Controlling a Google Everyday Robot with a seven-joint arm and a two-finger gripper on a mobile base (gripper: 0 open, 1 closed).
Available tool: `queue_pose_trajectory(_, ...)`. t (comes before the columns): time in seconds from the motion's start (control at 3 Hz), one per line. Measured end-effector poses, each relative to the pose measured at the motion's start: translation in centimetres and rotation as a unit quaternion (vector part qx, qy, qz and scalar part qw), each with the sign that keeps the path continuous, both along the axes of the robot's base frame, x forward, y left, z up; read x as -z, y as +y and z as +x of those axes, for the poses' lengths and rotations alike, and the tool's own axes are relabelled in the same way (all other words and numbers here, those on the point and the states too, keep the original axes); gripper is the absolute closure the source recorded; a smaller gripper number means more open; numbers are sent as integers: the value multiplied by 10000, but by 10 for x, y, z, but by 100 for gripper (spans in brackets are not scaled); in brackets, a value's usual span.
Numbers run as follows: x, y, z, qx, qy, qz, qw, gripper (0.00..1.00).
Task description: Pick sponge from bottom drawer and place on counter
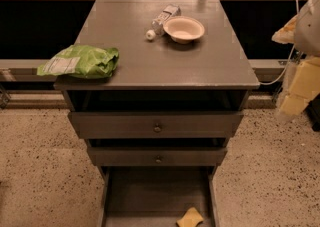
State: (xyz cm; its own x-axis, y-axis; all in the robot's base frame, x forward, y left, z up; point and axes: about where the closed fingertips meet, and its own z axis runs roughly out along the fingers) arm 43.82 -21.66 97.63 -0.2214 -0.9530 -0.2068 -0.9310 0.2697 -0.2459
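Pincer (299, 91), wide open, hangs off the table's (150, 63) right edge; lower it squarely over the sponge (190, 217) in the bottom drawer (150, 191).

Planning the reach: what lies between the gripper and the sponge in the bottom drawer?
In the camera view, the gripper hangs right of the counter; only speckled floor and the bottom drawer's right wall separate it from the sponge.
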Motion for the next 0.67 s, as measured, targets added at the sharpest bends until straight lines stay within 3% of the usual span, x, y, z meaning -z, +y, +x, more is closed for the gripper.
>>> queue_pose_trajectory(0.67, 13, 4, -1, -17, -80, 169, 9998, 0)
